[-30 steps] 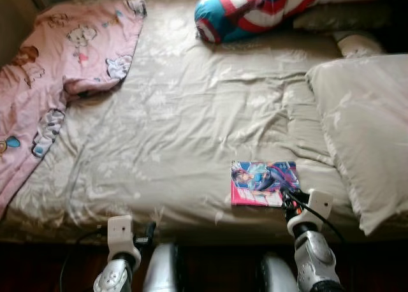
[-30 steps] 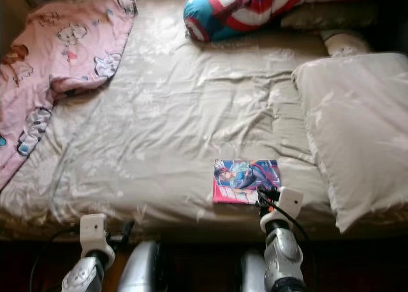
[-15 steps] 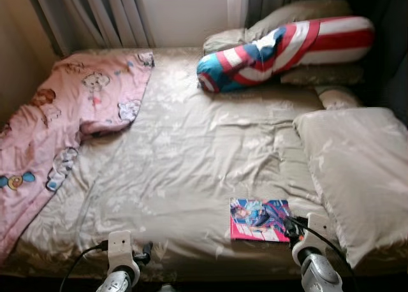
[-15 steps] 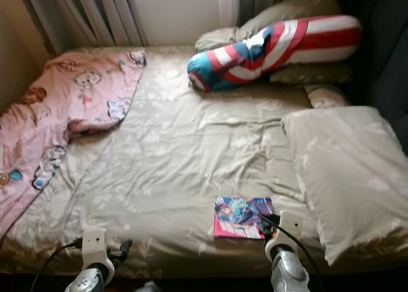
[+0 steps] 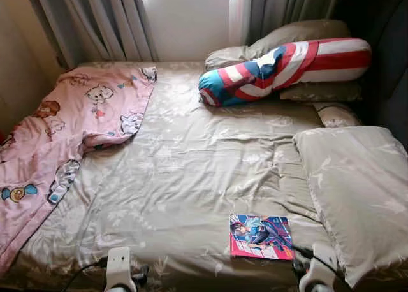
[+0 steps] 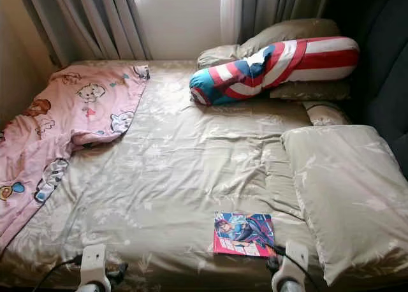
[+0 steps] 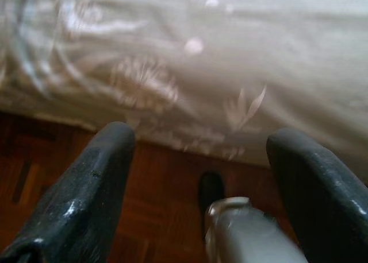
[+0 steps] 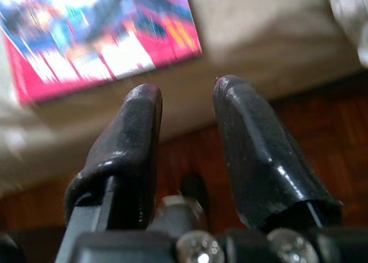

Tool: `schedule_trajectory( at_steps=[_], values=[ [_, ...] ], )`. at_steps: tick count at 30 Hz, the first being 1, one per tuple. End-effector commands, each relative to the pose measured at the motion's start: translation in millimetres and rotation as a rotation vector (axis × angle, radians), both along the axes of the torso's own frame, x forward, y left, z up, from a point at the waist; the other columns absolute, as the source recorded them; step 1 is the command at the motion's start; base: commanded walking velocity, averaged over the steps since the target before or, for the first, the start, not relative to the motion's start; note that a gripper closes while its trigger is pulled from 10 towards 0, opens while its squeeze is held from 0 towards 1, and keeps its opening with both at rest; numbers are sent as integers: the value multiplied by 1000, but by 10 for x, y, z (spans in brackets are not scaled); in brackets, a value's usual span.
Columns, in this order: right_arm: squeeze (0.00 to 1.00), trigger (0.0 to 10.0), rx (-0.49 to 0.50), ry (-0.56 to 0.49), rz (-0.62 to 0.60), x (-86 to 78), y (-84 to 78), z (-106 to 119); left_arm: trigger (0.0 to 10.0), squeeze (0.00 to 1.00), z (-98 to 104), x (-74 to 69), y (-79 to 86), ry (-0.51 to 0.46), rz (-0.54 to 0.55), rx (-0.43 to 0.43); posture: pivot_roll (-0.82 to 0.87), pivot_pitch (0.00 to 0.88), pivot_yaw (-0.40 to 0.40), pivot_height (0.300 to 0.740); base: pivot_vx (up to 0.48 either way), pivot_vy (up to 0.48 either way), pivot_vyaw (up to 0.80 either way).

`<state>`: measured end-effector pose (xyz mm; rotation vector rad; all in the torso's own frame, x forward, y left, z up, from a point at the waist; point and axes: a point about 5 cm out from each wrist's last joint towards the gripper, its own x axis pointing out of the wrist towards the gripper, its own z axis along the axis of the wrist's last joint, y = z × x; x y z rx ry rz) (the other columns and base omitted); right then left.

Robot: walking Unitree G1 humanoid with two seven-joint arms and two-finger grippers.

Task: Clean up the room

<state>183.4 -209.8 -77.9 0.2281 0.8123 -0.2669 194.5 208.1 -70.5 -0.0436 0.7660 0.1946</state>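
A bed (image 5: 191,177) with a beige leaf-patterned sheet stands under a curtained window. Near its front edge, towards the right, lies a comic book (image 5: 261,236) flat on the sheet, cover up, in pink and blue. Its longer side runs roughly along the bed's front edge, and it sits a little skewed, with its right end turned slightly nearer the edge.

The right gripper (image 8: 185,122) hangs just below and in front of the comic book's near right corner, over the bed's edge. Its two black fingers (image 8: 135,142) stand a small gap apart with nothing between them, and they touch nothing. The left gripper (image 7: 198,177) is down at the front edge further left, its fingers spread wide and empty, with dark wooden floor (image 7: 167,217) beneath.

To the right of the comic book lies a large beige pillow (image 5: 357,190). At the head of the bed a red, white and blue striped bolster (image 5: 284,62) leans across more beige pillows. A pink cartoon-print blanket (image 5: 57,139) drapes over the left side.
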Motion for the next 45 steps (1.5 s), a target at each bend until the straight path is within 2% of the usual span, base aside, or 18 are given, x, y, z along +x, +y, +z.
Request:
schedule_trajectory(
  at_steps=[1,11,22,45],
  values=[
    [0,10000,-2,41,32,-58,45,-42,10000,0,-18,-48,62,21,20,13,-106,0,35,740,0,0,0],
    [0,10000,-20,71,59,-133,86,-83,10000,0,-38,-92,82,39,3,29,-98,0,47,740,0,0,671],
    [0,10000,3,62,36,-120,149,-87,10000,0,-30,-89,101,35,-12,36,-92,21,57,740,0,0,0],
    [0,10000,-5,60,51,-90,152,-75,10000,0,-41,-119,126,48,-16,51,-83,32,61,740,0,401,0]
  ],
)
